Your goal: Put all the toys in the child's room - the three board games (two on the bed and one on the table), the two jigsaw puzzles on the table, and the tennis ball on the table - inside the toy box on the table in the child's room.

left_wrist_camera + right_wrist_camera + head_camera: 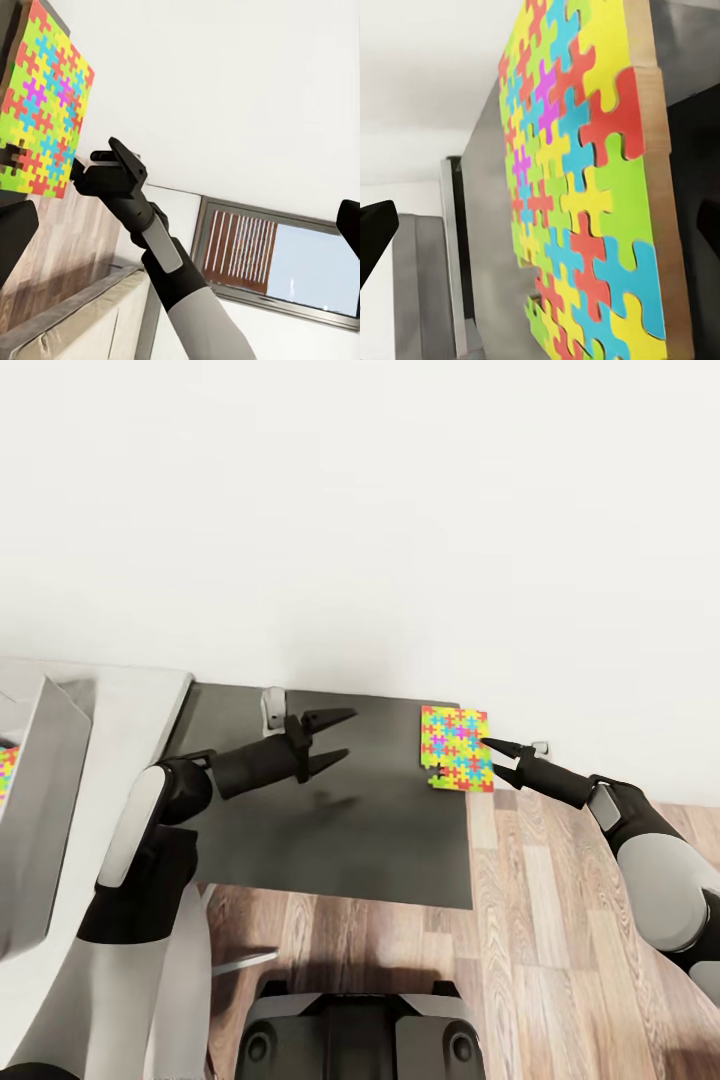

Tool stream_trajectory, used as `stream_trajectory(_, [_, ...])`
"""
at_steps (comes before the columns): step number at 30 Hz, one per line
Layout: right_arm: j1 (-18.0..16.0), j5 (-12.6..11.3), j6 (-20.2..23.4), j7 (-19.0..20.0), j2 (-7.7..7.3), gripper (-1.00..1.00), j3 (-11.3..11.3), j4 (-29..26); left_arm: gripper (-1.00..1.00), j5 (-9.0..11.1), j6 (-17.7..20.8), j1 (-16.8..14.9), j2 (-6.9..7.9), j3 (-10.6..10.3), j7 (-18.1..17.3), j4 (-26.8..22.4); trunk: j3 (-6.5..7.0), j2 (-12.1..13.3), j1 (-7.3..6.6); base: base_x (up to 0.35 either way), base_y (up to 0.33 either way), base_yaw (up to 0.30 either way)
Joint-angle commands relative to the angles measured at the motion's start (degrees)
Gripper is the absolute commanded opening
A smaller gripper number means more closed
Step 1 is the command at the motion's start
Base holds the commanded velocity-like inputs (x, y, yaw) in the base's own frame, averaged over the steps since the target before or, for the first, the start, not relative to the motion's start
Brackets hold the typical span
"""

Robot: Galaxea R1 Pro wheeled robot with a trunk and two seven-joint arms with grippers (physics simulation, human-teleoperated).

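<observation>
head view: the toy box [40,810] is cut off at the left edge, and a sliver of 1 jigsaw puzzle [6,772] shows inside it, mostly out of frame. the other jigsaw puzzle [457,748] lies flat at the far right corner of a dark grey surface [350,840] set against a white wall [400,510], with wood-plank floor [560,920] beside it. the right gripper [492,751] has its tips at the puzzle's right edge; whether it grips cannot be told here. the left gripper [335,738] hangs over the dark surface, jaws wide, holding nothing.

left wrist view: the right gripper [88,166] meets the puzzle's [41,105] edge; a dark-framed window [277,259] lies behind, partly blurred.

right wrist view: the puzzle [585,195] sits close between 2 wide-apart dark fingertips [375,232], its near corner cut off.
</observation>
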Motion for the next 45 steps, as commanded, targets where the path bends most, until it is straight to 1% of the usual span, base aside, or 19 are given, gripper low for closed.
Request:
stream_trajectory(1, [0.0,0.1,0.5,0.2,0.01,1.00,-0.3,0.0,1.00,0.6,0.1,0.0,-0.02,0.0,0.6,0.0,-0.07,-0.1,0.03,0.000,0.000,0.085])
stream_trajectory(11, [-0.1,0.1,0.5,-0.2,-0.12,1.00,-0.3,0.0,1.00,0.5,0.1,0.0,-0.09,0.0,0.6,0.0,-0.07,-0.1,0.03,0.000,0.000,0.037])
stream_trajectory(16, [-0.1,-0.2,0.6,-1.2,-0.52,1.00,-0.3,0.0,1.00,0.5,0.1,0.1,-0.11,0.0,0.6,0.0,-0.07,-0.1,0.03,0.000,0.000,0.010])
stream_trajectory(19, [0.0,-0.7,0.7,-1.6,-0.83,1.00,-0.3,0.1,1.00,0.5,0.1,0.1,-0.10,0.0,0.6,0.0,-0.07,-0.1,0.03,0.000,0.000,0.005])
stream_trajectory(23, [0.0,-2.4,0.7,-2.1,-1.40,1.00,-0.4,0.1,1.00,0.5,0.1,0.2,-0.12,0.0,0.6,0.0,-0.07,-0.1,0.03,0.000,0.000,0.003])
stream_trajectory(24, [0.0,-2.4,0.7,-2.1,-1.40,1.00,-0.4,0.1,1.00,0.5,0.1,0.2,-0.12,0.0,0.6,0.0,-0.07,-0.1,0.03,0.000,0.000,0.002])
stream_trajectory(27, [0.1,-3.4,0.7,-2.2,-1.61,1.00,-0.3,0.1,1.00,0.4,0.1,0.2,-0.12,0.0,0.6,0.0,-0.07,-0.1,0.03,0.000,0.000,0.001])
stream_trajectory(36, [0.2,-4.3,0.8,-2.3,-1.72,1.00,-0.3,0.1,1.00,0.4,0.1,0.2,-0.13,0.0,0.6,0.0,-0.07,-0.1,0.03,0.000,0.000,0.000])
stream_trajectory(45, [0.2,-4.5,0.8,-2.4,-1.49,1.00,-0.3,0.2,1.00,0.4,0.1,0.2,-0.14,0.0,0.6,0.0,-0.07,-0.1,0.03,0.000,0.000,0.000])
